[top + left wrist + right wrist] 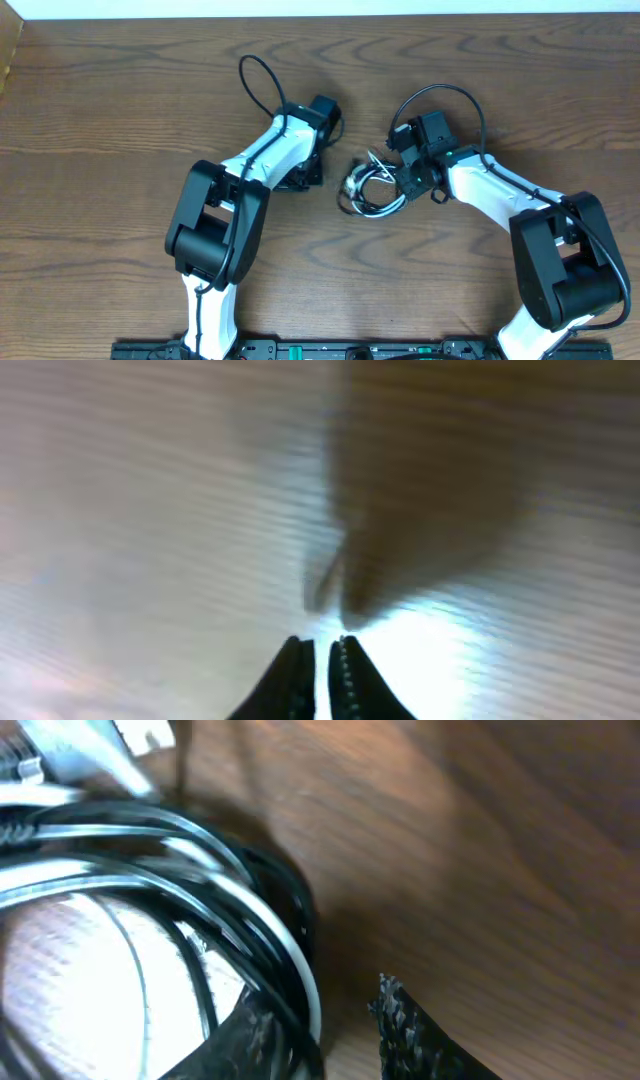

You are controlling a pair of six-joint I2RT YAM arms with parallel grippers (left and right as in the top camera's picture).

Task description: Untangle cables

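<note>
Right gripper (335,1010) sits at the right edge of the coil, fingers partly apart with strands lying over one; I can't tell if I'm actually pinching anything. Tangled bundle of thin cords (370,190) lies mid-table between my two arms: one black cord (250,885) and one white cord (305,975) looped together, two total. Left gripper (322,650) is pressed together and empty over bare wood just left of the bundle, probably staged to take the other strand. Brown wooden table (120,100) underneath.
</note>
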